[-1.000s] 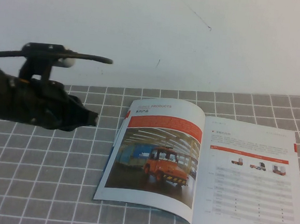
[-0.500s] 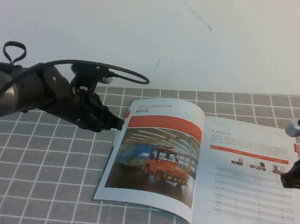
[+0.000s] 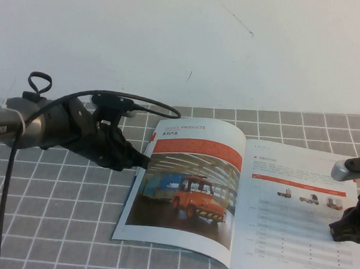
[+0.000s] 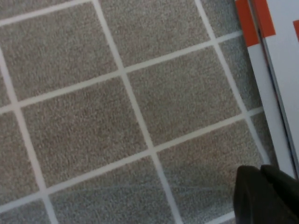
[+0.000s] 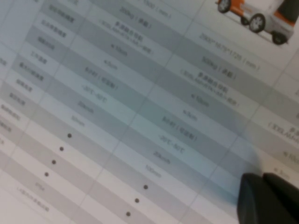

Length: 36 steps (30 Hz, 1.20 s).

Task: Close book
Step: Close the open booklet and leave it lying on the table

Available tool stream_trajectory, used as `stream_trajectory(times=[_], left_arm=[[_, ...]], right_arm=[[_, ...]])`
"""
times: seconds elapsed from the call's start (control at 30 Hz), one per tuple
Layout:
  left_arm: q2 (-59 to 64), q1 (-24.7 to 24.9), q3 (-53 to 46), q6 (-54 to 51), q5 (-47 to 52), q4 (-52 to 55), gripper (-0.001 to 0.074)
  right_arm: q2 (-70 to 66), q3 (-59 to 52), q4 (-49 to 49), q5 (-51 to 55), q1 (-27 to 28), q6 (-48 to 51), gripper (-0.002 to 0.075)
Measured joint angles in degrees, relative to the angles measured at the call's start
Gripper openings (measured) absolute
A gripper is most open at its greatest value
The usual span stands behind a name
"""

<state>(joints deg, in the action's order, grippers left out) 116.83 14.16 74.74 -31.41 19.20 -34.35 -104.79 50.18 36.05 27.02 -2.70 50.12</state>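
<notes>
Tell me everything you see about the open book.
The book is a thin, glossy brochure lying open, face up, on the grey checked cloth. Its left page shows an orange truck; the right page, a table and small vehicles. The left gripper is at the left page's outer edge; the right gripper is over the right page's outer edge.

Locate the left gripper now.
High view, left side: the left gripper is at the open book's left page edge, above the checked cloth; the right gripper is over its right page.
</notes>
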Motion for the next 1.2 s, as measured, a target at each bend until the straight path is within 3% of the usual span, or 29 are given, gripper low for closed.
stream_trajectory(times=[0.37,0.67,0.97,1.2], left_arm=[[0.75,3.34,0.0,-1.41,-0.47,-1.36,-0.0004],[0.85,8.64,0.45,-3.4,-0.44,-12.84,-0.0004],[0.34,12.54,8.56,-9.31,6.71,-22.14,-0.0004],[-1.64,14.53,16.26,-14.49,17.7,-26.7,-0.0004]], right_arm=[[-0.09,0.11,0.13,0.0,0.0,0.13,-0.0002],[-0.09,0.11,0.22,0.0,0.0,0.13,-0.0002],[-0.09,0.11,0.22,0.0,0.0,0.13,-0.0002],[1.14,0.11,0.25,-0.8,0.0,-0.08,-0.0002]])
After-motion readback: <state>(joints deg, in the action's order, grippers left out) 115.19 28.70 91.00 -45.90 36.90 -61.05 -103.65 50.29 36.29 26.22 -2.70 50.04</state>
